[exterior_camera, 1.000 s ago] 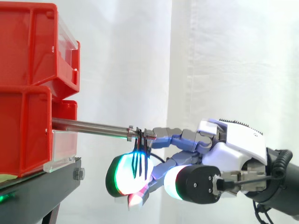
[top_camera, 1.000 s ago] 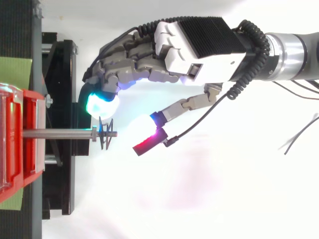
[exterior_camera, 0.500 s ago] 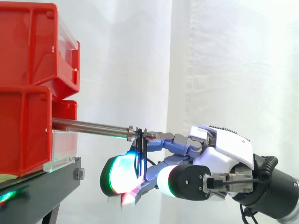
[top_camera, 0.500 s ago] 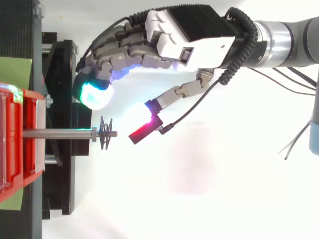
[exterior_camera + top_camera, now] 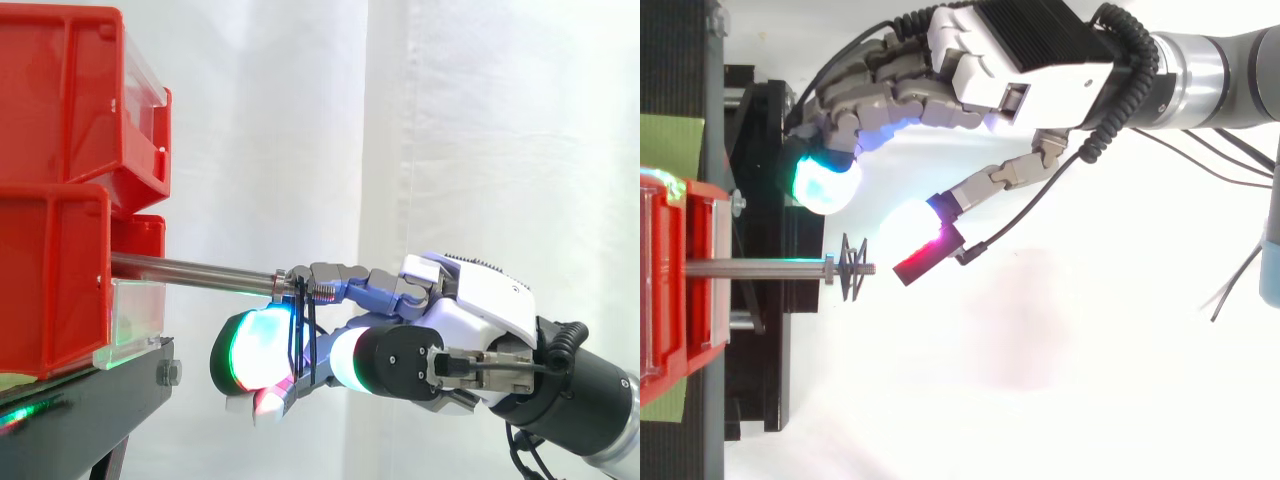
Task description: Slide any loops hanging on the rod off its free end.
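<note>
A metal rod (image 5: 200, 271) sticks out level from the lower red bin, its threaded free end pointing right. Several thin black loops (image 5: 305, 340) hang close to that end, just past a nut; from above they (image 5: 852, 268) sit bunched on the rod (image 5: 755, 268). My hand (image 5: 1030, 60) reaches in from the right with loosely curved fingers holding nothing. Its green-glowing fingertips (image 5: 825, 185) lie to one side of the rod, apart from the loops. The red-glowing thumb pad (image 5: 918, 264) hovers just off the free end. In the side view the hand (image 5: 470, 330) overlaps the loops.
Two stacked red bins (image 5: 60, 100) stand on a black stand (image 5: 80, 410) at the left. A white curtain forms the backdrop. Thin dark cables (image 5: 1240, 275) lie at the right edge of the top view.
My hand has shifted left toward the bins. Seen from above, its fingertips have drawn sideways away from the rod and the thumb pad has come nearer the free end. The loops stay put.
</note>
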